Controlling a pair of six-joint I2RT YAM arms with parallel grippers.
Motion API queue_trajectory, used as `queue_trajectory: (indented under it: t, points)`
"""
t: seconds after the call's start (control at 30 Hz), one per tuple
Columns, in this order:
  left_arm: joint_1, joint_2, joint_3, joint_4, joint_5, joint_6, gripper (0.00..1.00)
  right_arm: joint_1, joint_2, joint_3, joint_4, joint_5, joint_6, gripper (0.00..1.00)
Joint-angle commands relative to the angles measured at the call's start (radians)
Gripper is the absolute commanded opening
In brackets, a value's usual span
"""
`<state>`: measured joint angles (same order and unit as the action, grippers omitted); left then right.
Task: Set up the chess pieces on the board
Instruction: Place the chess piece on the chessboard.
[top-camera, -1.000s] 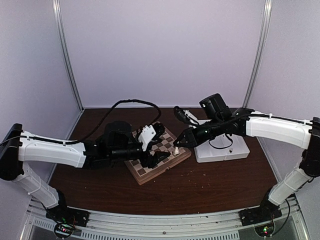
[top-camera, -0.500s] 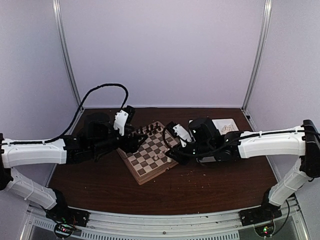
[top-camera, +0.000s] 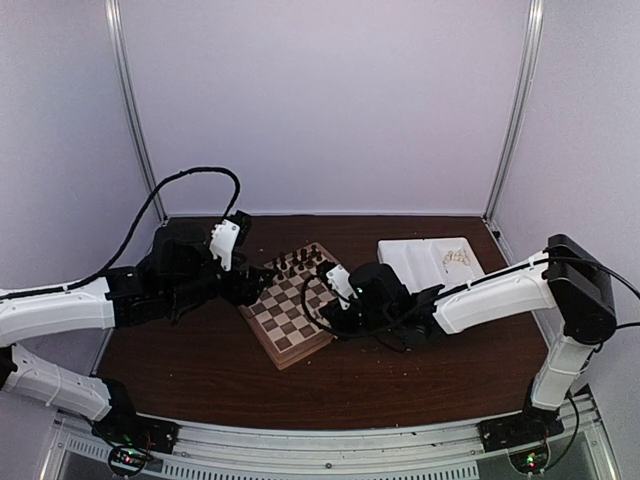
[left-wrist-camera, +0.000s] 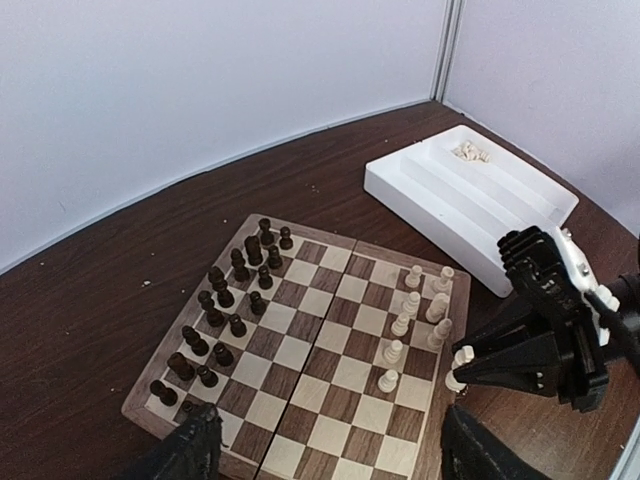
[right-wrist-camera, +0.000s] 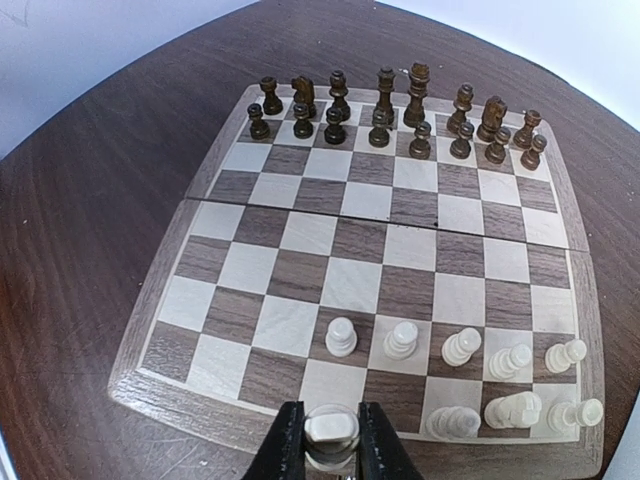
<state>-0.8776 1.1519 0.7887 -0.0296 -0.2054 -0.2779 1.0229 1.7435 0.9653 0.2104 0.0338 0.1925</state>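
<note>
Against half a second ago, the right arm reaches lower, baring the one white tray (left-wrist-camera: 432, 192), and the left arm sits farther back. One board (right-wrist-camera: 383, 283) lies just ahead of the right gripper (right-wrist-camera: 332, 412), whose fingers clamp one cream piece (right-wrist-camera: 332, 430) at its near edge. The left gripper (left-wrist-camera: 330, 435) gapes, empty. Beyond those clamped fingers stand eight cream chess pieces (right-wrist-camera: 402, 340), then sixteen dark pieces (right-wrist-camera: 385, 92).

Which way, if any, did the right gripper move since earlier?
Yes: the right gripper went left and nearer, away from the white tray, to the board, holding a cream piece.
</note>
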Motion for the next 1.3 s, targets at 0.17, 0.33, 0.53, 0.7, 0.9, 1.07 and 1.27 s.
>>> queue_trajectory:
  t: [0.17, 0.33, 0.53, 0.7, 0.9, 1.07, 1.27]
  points:
    - [0.007, -0.056, -0.026, -0.025, -0.035, 0.039, 0.76, 0.008, 0.085, -0.016, 0.177, 0.132, -0.034, 0.12]
    - [0.006, -0.056, -0.027, -0.035, -0.038, 0.042, 0.76, 0.009, 0.114, -0.010, 0.197, 0.147, -0.042, 0.11]
    - [0.006, -0.059, -0.024, -0.044, -0.040, 0.044, 0.76, 0.009, 0.148, 0.004, 0.203, 0.173, -0.048, 0.11]
    - [0.006, -0.070, -0.024, -0.054, -0.050, 0.056, 0.76, 0.008, 0.162, 0.015, 0.196, 0.205, -0.062, 0.11]
    - [0.006, -0.067, -0.022, -0.058, -0.050, 0.057, 0.76, 0.008, 0.174, 0.022, 0.194, 0.215, -0.064, 0.11]
    - [0.007, -0.059, -0.017, -0.060, -0.048, 0.058, 0.76, 0.009, 0.180, 0.023, 0.195, 0.215, -0.061, 0.16]
    - [0.006, -0.058, -0.012, -0.062, -0.045, 0.057, 0.76, 0.008, 0.175, 0.023, 0.195, 0.214, -0.059, 0.25]
